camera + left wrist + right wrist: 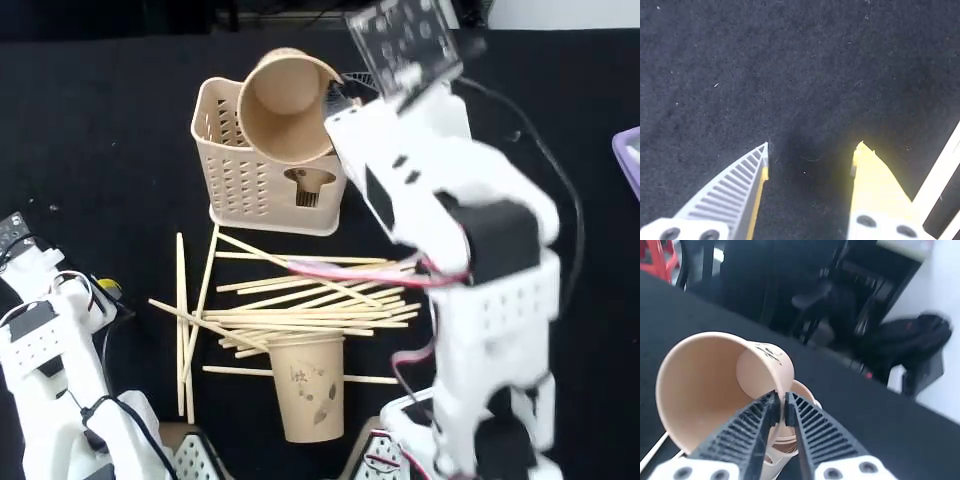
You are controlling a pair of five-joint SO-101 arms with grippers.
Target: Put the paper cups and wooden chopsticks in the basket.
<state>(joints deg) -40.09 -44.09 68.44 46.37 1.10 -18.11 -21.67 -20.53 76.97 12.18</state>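
The right gripper point(781, 396) has its two ribbed fingers pressed together on the rim of a paper cup point(705, 385), one finger inside the mouth and one outside. Its wrist view shows that pinch plainly, and just behind the fingertips the tan rim of another cup point(805, 390). The high view shows the fingers at the held cup's rim. It also shows that the held cup point(285, 105) is tilted on its side in the air, its mouth toward the camera, over the open top of the beige slotted basket point(235, 170). In front of the basket the wooden chopsticks point(300, 305) lie scattered in a loose pile, and a third cup point(310, 390) touches the pile's near edge. Well apart from these, the left gripper point(810, 150) is spread, empty, over bare black cloth point(790, 60).
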